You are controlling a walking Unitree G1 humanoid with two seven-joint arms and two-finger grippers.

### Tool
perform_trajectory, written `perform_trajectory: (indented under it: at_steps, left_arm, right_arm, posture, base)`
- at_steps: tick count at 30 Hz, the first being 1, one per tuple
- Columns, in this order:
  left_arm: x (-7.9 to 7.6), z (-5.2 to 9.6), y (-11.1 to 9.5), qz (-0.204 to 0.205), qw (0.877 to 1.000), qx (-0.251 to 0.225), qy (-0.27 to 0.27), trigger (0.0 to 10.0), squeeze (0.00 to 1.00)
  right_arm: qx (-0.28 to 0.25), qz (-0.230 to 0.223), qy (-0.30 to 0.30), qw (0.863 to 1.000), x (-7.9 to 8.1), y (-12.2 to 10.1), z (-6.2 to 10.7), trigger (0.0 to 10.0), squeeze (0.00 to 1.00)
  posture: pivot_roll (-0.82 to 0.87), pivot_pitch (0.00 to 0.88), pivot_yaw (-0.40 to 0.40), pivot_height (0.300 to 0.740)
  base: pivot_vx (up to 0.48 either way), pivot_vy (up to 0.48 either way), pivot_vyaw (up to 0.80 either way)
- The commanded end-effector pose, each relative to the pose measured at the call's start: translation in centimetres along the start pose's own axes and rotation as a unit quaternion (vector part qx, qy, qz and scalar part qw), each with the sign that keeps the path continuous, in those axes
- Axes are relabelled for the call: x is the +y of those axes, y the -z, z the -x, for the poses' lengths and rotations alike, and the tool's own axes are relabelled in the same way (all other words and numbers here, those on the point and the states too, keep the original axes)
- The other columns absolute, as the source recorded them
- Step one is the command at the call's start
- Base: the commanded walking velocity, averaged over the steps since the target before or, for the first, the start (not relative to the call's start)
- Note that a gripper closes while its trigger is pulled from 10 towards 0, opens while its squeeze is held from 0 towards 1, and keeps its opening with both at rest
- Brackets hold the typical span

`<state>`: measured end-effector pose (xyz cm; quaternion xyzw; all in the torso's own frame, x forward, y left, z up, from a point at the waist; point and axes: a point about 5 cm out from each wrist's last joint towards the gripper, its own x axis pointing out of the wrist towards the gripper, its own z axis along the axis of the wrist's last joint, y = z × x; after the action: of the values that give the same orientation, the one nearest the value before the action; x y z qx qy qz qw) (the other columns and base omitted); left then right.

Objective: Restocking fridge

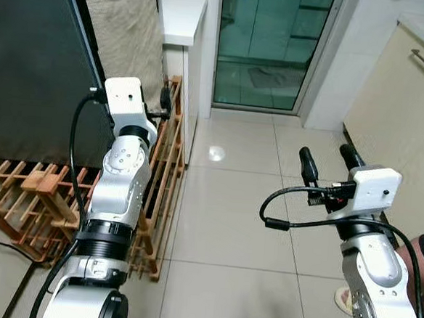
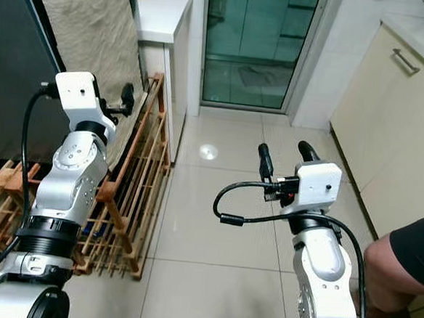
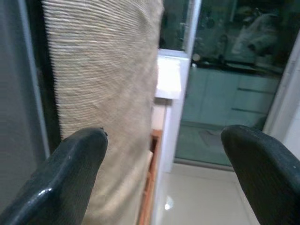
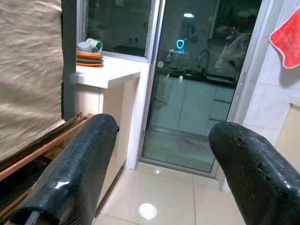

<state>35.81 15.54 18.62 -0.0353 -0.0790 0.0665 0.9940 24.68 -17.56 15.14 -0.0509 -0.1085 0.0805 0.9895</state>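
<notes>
While both arms are raised over the pale tiled floor (image 1: 222, 218), the left gripper (image 3: 164, 168) hangs with fingers spread and nothing between them, facing a beige woven cloth (image 3: 103, 70) that hangs beside a dark panel (image 1: 29, 66). The right gripper (image 4: 159, 173) is likewise spread and empty, aimed toward a glass sliding door (image 4: 197, 84). A wooden rack (image 2: 134, 175) leans under the cloth. Cups and orange plates (image 4: 90, 52) sit on a white counter (image 4: 110, 72). A person's leg (image 2: 401, 267) stands at the robot's right. I cannot tell where the fridge is.
</notes>
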Motion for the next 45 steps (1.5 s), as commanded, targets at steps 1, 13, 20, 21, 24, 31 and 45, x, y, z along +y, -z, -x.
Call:
perform_trajectory:
  at_steps: [1,13,20,21,24,31,45]
  left_arm:
    - [0.0,-0.5,-0.6,-0.004,1.0,-0.013,-0.009,10.0,0.0]
    - [0.4,-1.2,-0.7,-0.016,0.999,-0.021,-0.026,10.0,0.0]
    - [1.8,0.3,0.5,-0.01,0.999,0.004,-0.03,10.0,0.0]
    - [1.8,0.3,0.5,-0.01,0.999,0.004,-0.03,10.0,0.0]
    - [2.1,0.4,0.6,-0.015,0.999,0.003,-0.041,10.0,0.0]
    - [2.5,0.1,0.2,-0.019,0.998,-0.002,-0.052,10.0,0.0]
    - [0.4,-1.9,-0.4,-0.008,0.999,-0.011,-0.035,10.0,0.0]
  right_arm:
    - [-0.005,0.003,0.001,1.0,-0.3,-0.2,-0.3,10.0,0.0]
    - [-0.001,0.006,0.003,1.0,-0.4,0.2,-0.1,10.0,0.0]
    - [0.003,0.007,0.006,1.0,-0.6,0.4,0.1,10.0,0.0]
    - [0.003,0.007,0.006,1.0,-0.6,0.4,0.1,10.0,0.0]
    - [0.004,0.006,0.003,1.0,-0.4,0.5,0.1,10.0,0.0]
    - [0.004,0.006,0.0,1.0,-0.4,0.6,-0.1,10.0,0.0]
    - [-0.001,0.007,0.002,1.0,-0.3,0.5,-0.4,10.0,0.0]
  posture:
    - [-0.2,0.0,0.025,0.74]
    - [-0.22,0.0,0.032,0.74]
    - [-0.21,0.0,0.033,0.74]
    - [-0.21,0.0,0.033,0.74]
    - [-0.21,0.0,0.025,0.74]
    - [-0.2,0.0,0.022,0.74]
    - [-0.21,0.0,0.024,0.74]
  base:
    - [0.0,0.0,0.0]
    - [0.0,0.0,0.0]
    - [0.0,0.0,0.0]
    - [0.0,0.0,0.0]
    - [0.0,0.0,0.0]
    - [0.0,0.0,0.0]
    - [0.0,0.0,0.0]
